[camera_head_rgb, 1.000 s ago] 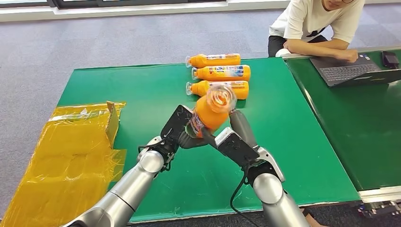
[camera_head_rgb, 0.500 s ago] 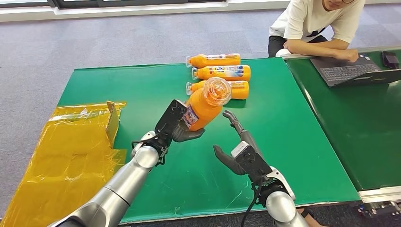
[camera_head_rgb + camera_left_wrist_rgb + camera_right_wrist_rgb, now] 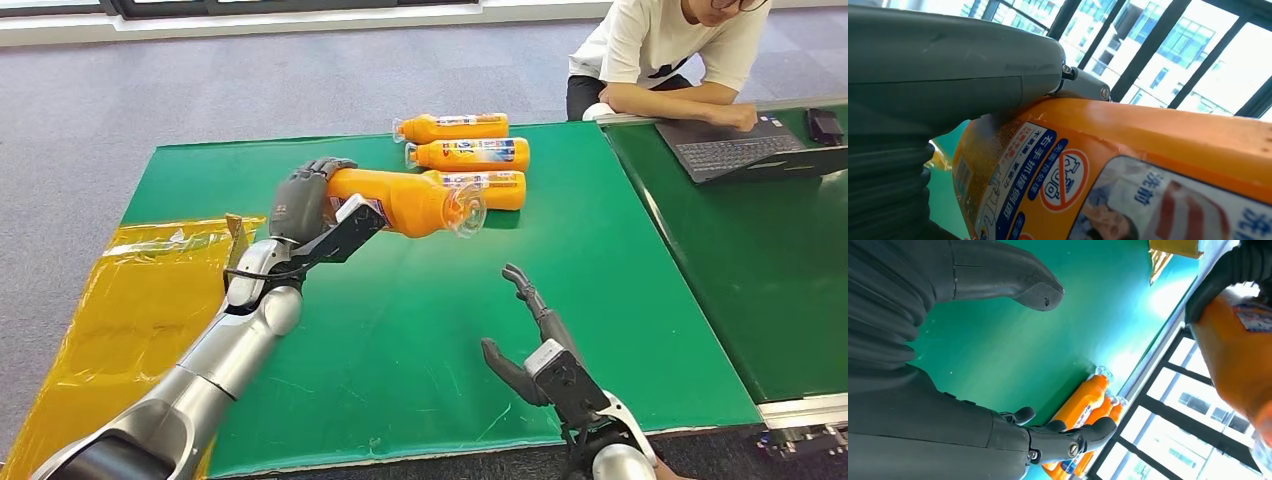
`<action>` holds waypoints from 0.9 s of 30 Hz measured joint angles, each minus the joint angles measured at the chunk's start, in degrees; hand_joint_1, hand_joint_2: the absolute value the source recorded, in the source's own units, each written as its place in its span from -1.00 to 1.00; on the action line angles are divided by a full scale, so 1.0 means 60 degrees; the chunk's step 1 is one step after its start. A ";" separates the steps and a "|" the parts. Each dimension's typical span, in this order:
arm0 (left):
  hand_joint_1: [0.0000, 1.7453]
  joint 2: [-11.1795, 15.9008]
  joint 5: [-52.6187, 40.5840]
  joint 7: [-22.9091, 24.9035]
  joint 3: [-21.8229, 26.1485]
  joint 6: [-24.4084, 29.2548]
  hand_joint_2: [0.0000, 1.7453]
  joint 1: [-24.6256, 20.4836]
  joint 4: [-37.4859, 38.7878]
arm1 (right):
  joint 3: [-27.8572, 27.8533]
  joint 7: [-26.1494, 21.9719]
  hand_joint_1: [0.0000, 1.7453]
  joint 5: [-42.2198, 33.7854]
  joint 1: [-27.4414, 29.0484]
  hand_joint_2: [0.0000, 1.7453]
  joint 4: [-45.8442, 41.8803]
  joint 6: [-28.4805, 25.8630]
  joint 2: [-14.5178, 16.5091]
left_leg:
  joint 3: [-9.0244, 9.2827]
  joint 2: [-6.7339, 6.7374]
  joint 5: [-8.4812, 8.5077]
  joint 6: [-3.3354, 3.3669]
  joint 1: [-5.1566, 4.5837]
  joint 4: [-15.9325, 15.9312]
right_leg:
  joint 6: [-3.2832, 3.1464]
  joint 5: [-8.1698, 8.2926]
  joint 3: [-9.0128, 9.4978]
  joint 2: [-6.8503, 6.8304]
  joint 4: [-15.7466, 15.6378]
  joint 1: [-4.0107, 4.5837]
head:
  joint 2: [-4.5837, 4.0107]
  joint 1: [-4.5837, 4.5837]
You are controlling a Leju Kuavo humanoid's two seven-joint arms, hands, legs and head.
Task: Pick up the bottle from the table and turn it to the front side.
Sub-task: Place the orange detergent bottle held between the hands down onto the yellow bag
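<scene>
We see the left hand gripping the orange bottle by its base end, fingers curled over the top of it, holding it lying level in the air above the green worktop. Its clear cap end points toward the right, close in front of the nearest of three orange bottles lying side by side at the far part of the worktop. In the left wrist view the bottle's printed label shows up close beneath the grey index finger. The right hand hangs over the near part of the worktop, fingers spread and holding nothing, well apart from the bottle. A yellow plastic sheet lies on the worktop's left part. A person in a white shirt sits at a laptop at the far right.
</scene>
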 joint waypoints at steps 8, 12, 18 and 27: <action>1.00 0.0305 -0.0644 0.0015 0.0000 0.0040 1.00 0.0004 -0.0065 | -0.0070 -0.0029 -1.00 -0.0042 0.0226 1.00 -0.0136 -0.0107 -0.0112 | -0.0001 -0.0001 0.0000 0.0000 -0.0001 0.0001 | 0.0000 0.0000 0.0001 -0.0001 0.0000 -0.0001 | 0.0000 -0.0002; 1.00 0.0540 -0.1006 0.0014 0.0000 -0.0172 1.00 0.0136 -0.0196 | -0.0212 -0.0085 -1.00 -0.0057 0.0501 1.00 -0.0335 -0.0220 -0.0148 | -0.0001 0.0000 -0.0001 0.0000 -0.0001 -0.0001 | 0.0000 -0.0001 0.0000 0.0000 -0.0001 -0.0001 | 0.0000 -0.0001; 1.00 0.1070 -0.1421 0.0112 -0.0007 -0.0797 1.00 0.0892 -0.0698 | -0.0460 -0.0148 -1.00 0.0004 0.0904 1.00 -0.0651 -0.0312 -0.0181 | 0.0000 0.0008 -0.0002 -0.0001 0.0000 -0.0006 | 0.0000 -0.0001 -0.0004 0.0009 -0.0001 0.0000 | 0.0000 -0.0002; 1.00 0.1570 -0.1651 0.0203 -0.0007 -0.0885 1.00 0.1491 -0.1240 | -0.0645 -0.0178 -1.00 0.0029 0.1121 1.00 -0.0812 -0.0342 -0.0187 | -0.0002 0.0008 -0.0001 0.0000 0.0000 -0.0006 | 0.0000 0.0000 -0.0003 0.0007 -0.0001 -0.0001 | 0.0000 0.0000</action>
